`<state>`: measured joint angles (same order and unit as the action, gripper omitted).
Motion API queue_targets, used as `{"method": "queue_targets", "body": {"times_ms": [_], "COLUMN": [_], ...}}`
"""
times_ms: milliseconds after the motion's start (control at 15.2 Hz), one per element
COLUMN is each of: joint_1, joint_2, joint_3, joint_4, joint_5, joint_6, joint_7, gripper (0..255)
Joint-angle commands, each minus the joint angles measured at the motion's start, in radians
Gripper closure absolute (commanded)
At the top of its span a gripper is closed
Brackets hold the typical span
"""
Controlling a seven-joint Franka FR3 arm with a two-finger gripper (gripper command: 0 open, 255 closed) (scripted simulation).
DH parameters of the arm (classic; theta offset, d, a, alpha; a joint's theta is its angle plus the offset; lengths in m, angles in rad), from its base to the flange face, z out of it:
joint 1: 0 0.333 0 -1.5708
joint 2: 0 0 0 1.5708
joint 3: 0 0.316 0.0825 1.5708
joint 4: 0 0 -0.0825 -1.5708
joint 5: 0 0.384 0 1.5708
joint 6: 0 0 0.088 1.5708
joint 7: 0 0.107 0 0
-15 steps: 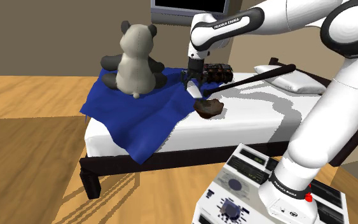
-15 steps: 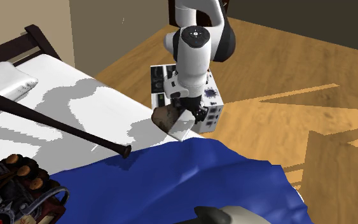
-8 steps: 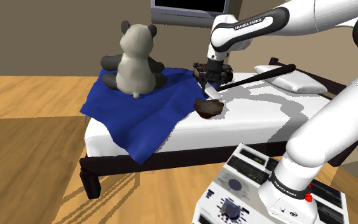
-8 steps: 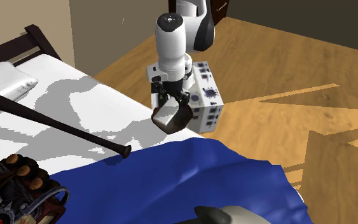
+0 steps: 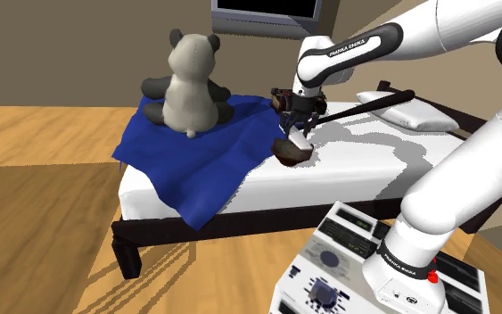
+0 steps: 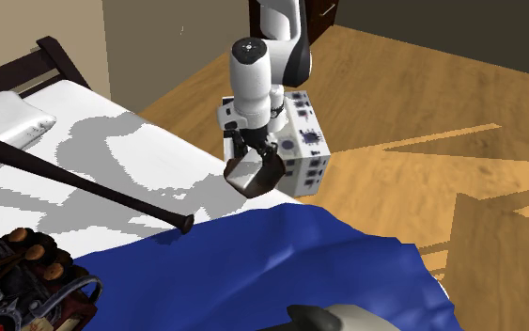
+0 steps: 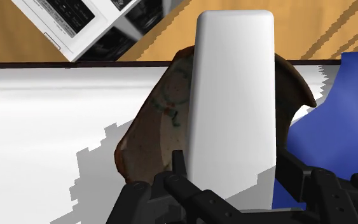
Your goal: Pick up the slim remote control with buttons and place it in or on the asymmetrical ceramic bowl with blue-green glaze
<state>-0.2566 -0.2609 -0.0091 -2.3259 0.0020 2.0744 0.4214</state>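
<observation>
My gripper point(image 5: 296, 132) is shut on a plain white slim remote point(image 7: 234, 102), which stands on end between the fingers point(image 7: 177, 167). Directly under the remote sits a dark brown, uneven bowl point(image 7: 147, 137) with a pale inside, on the white bed near the blue blanket's edge. In the shoulder view the remote point(image 5: 300, 141) hangs with its lower end at the bowl point(image 5: 290, 153). In the second exterior view the gripper point(image 6: 251, 154) hovers just over the bowl point(image 6: 264, 179) and the remote's tip point(image 6: 243, 169) reaches into its opening.
A panda plush point(image 5: 186, 82) sits on the blue blanket point(image 5: 206, 156). A dark baseball bat point(image 5: 365, 105), a pillow point(image 5: 411, 112) and a dark engine-like machine part lie on the bed point(image 5: 365, 169). The stand point(image 5: 365, 268) is at the lower right.
The arm swung toward the shoulder view's right with the remote, turned the hand, then lowered it slightly over the bowl. The bowl has stayed put.
</observation>
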Motion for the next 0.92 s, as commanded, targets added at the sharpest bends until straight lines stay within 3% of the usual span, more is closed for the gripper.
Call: {"method": "queue_targets", "body": {"times_ms": [0,330,792,858], "joint_1": [0.0,0.0,0.0,0.0], "joint_2": [0.01,0.037,0.037,0.037], "joint_3": [0.0,0.0,0.0,0.0], "joint_4": [-0.019,-0.059,-0.059,-0.059], "joint_5": [0.0,0.0,0.0,0.0], "joint_6": [0.029,0.096,0.096,0.096], "joint_7": [0.0,-0.001,-0.001,-0.001], "gripper": [255,255,255,0]}}
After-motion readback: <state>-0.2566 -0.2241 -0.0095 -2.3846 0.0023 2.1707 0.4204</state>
